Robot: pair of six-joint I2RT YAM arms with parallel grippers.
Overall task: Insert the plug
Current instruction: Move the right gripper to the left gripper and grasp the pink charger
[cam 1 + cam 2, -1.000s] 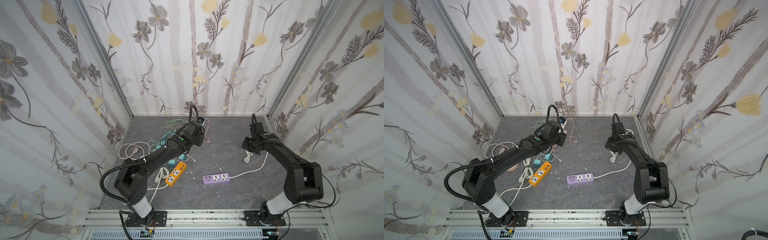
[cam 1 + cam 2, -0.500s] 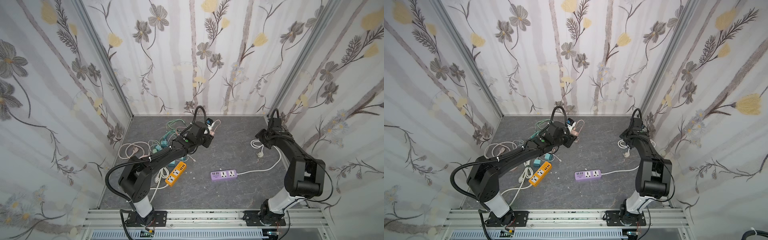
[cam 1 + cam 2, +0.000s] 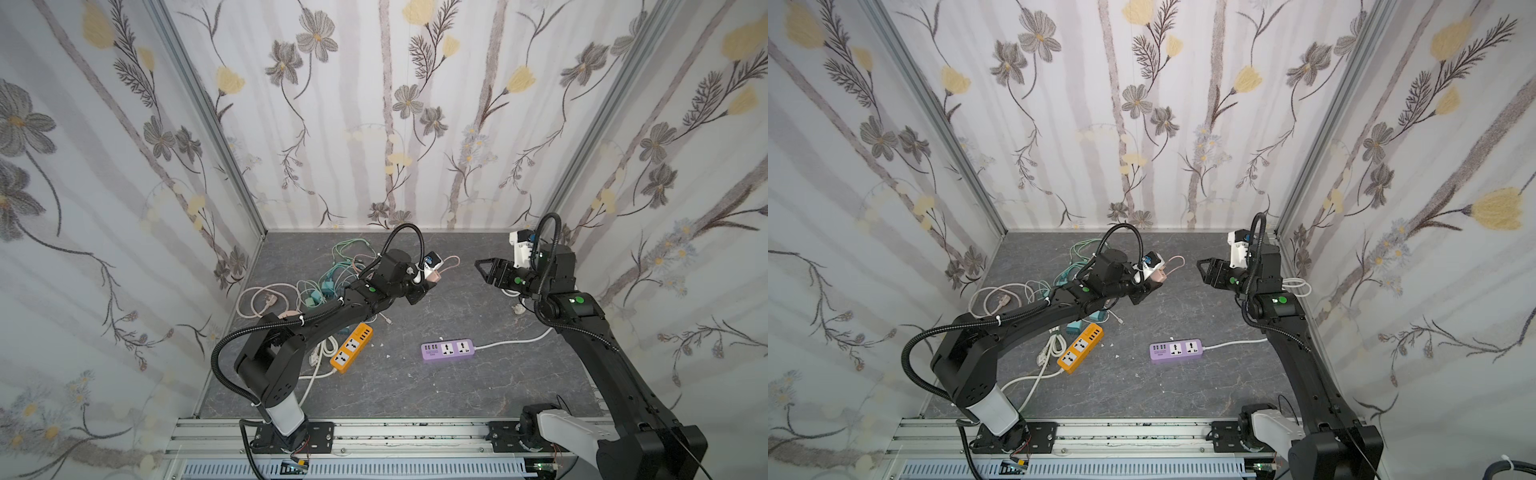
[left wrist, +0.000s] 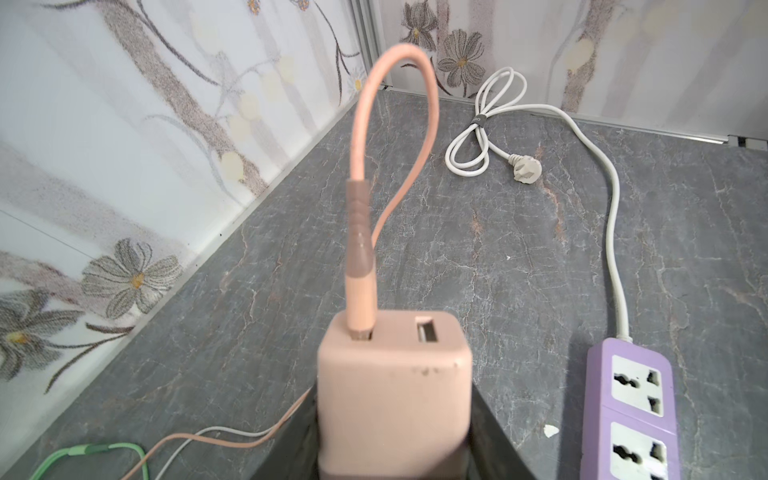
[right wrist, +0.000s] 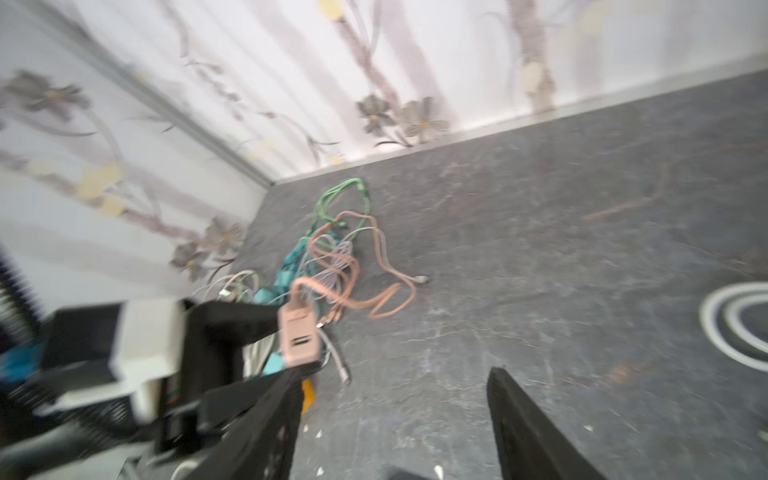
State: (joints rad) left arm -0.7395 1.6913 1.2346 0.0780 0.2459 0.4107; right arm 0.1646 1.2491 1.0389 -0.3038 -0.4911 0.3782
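- Left gripper [image 3: 427,280]: jaws pressed against two sides of the pink charger [image 4: 395,374], which it holds raised off the floor.
- Pink charger: the task's plug, by my reading. Its prongs are hidden back inside the grip.
- Pink cable [image 4: 361,166]: seated in one of the charger's two ports, looping up ahead of the left gripper and trailing back beneath it. The port beside it is bare.
- Right gripper [image 3: 483,272]: jaws spread, nothing between them. It hangs in the air facing the left gripper, well apart from it.
- Purple power strip [image 3: 448,350]: flat on the floor, below both grippers and between them, sockets up and unoccupied.
- White plug [image 4: 527,171]: loose on the floor at the end of the strip's cord, beyond the left gripper.
- Cable tangle [image 3: 340,270] and orange power strip [image 3: 351,348]: behind and below the left gripper.
- Step in hand, as I judge it: handing the charger over to the right gripper.
- Next move calls for: bringing the right gripper up to the charger and closing its jaws on it. The gripper then freed could pin the light strip against sliding.
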